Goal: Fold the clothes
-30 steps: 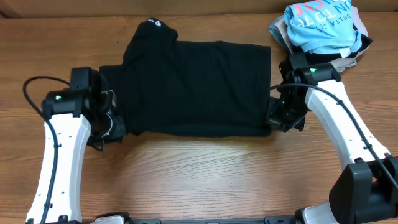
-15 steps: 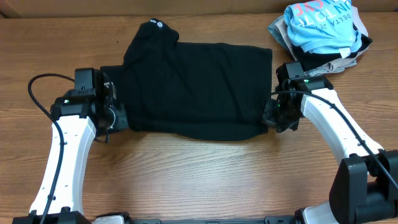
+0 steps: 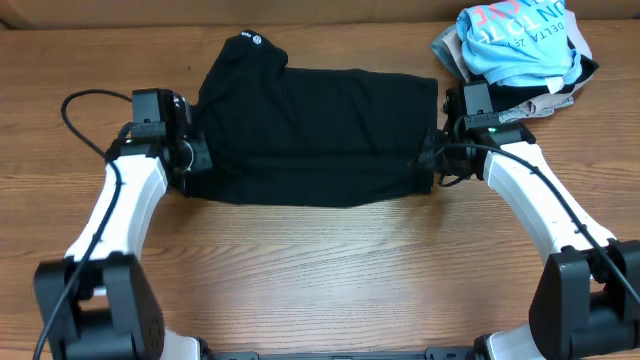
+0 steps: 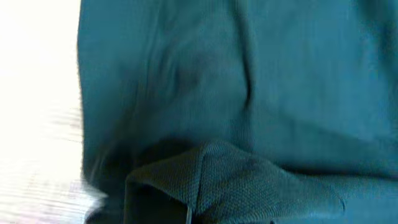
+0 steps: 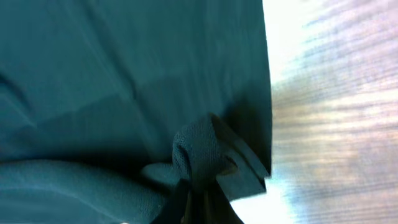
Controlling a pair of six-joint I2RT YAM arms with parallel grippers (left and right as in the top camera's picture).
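1. The black shirt [image 3: 320,130] lies on the surface [image 3: 320,280] at upper centre of the overhead frame. Its long axis runs left-right.
2. Your left tool [image 3: 188,165] is at the shirt's lower-left corner and your right tool [image 3: 432,165] is at its lower-right corner. The shirt body sits between them and toward the frame top from both.
3. Right tool: clamped on a bunched bit of hem, clear at bottom centre of the right wrist view.
4. Left tool: fabric is tented over the fingers at bottom centre of the left wrist view. It reads as clamped on the shirt, though the fingers are mostly hidden.
5. My read is mid-fold, with the lower edge going toward the top edge. Keep both tools level so the crease stays parallel to the long axis.
6. The clothes pile [image 3: 515,45] at upper right is just beside your right arm, so mind it.
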